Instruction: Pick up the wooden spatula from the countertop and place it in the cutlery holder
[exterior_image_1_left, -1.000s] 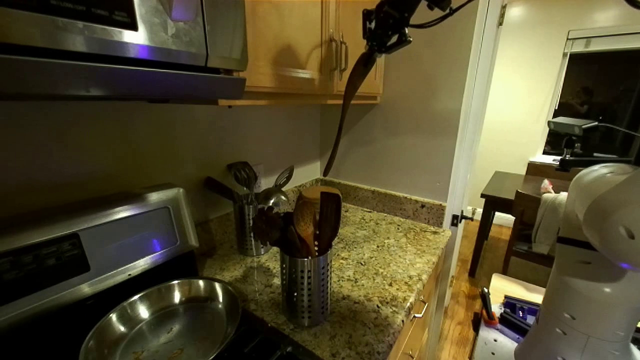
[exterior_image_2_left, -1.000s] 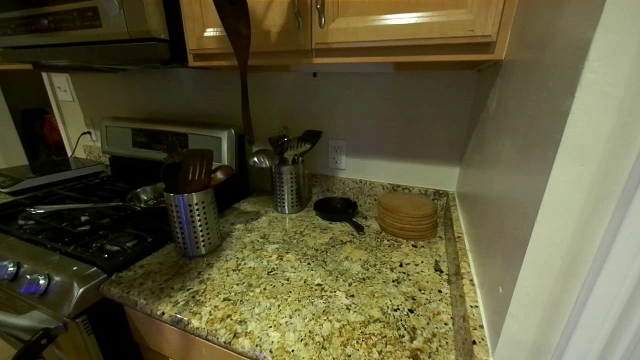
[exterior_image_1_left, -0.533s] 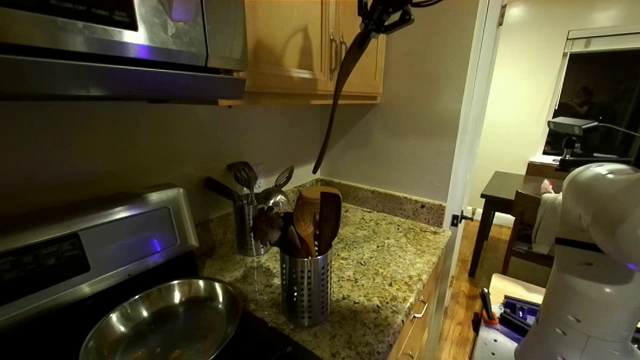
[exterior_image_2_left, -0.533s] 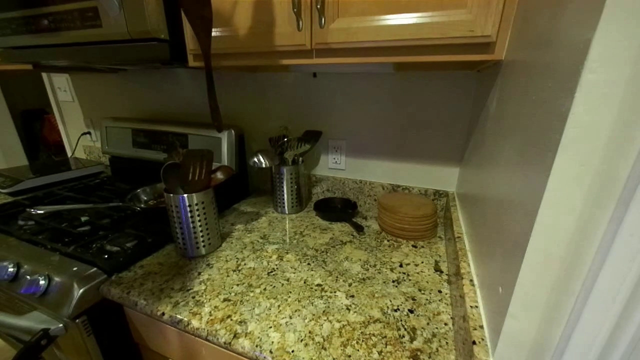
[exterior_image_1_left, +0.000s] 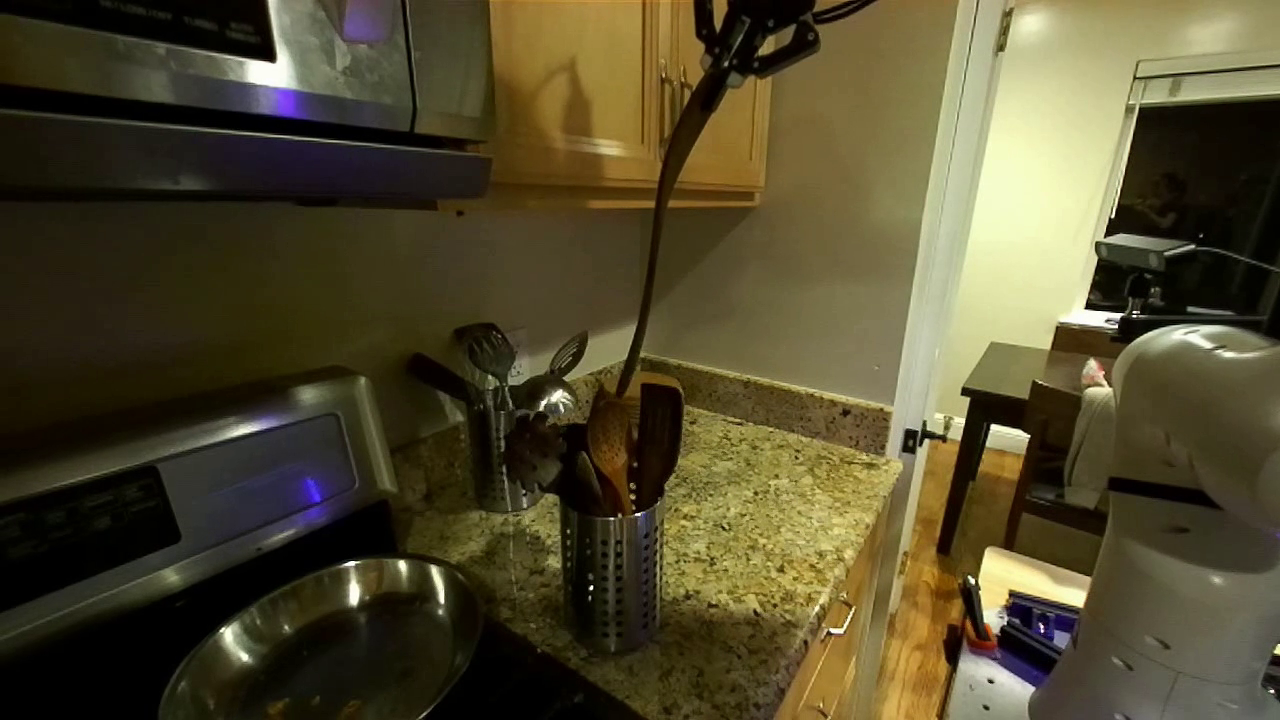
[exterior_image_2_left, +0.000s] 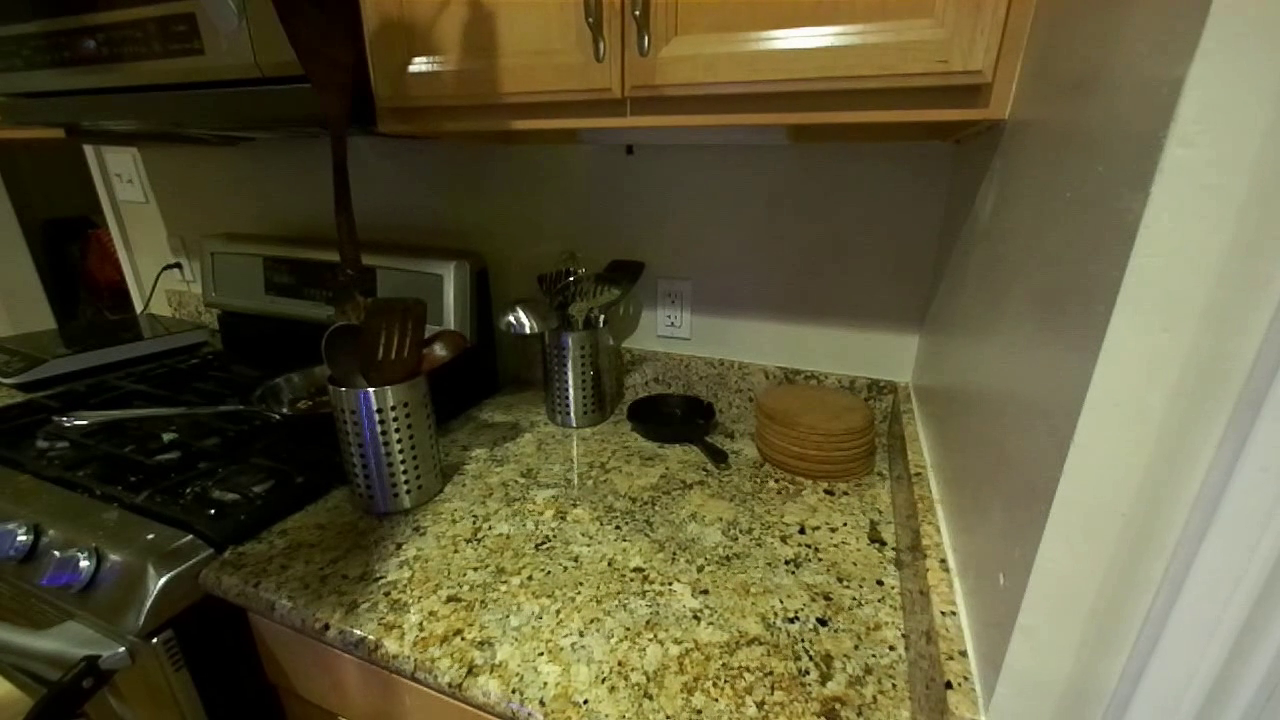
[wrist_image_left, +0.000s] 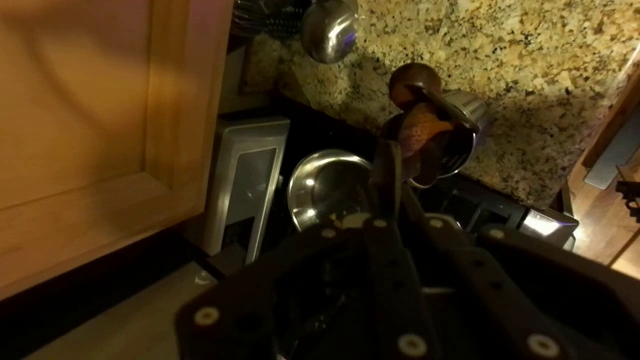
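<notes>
Countertop (exterior_image_2_left: 640, 560) of speckled granite is stretching out below me, with the gas range (exterior_image_2_left: 180, 440) standing alongside. A steel frying pan (exterior_image_1_left: 335, 630) is sitting on that range, near the perforated cutlery holder (exterior_image_1_left: 612, 585), which is standing upright on the granite and bristling with wooden utensils (exterior_image_2_left: 392, 340). Above that cluster I am holding the long wooden spatula (exterior_image_1_left: 669, 168), tilted in the air, its thin handle pointing down and its broad head at the top. In both exterior views the handle's lower end is overlapping the utensils; whether it is touching them or reaching in among them, I cannot tell. My claw (exterior_image_1_left: 722, 76) is clenching the flat head, and I am judging that a sound place: broad faces are giving me the most to press on, leaving the slim end for the holder. I am expecting the wood to be light, stiff and hardly fragile, yet smooth enough to swivel if its far end snags, since a long lever is dangling from a short grip. I am reckoning this step to be the lining-up, so a gap beside the dotted wooden spoon (exterior_image_1_left: 608, 440) is mattering most.
</notes>
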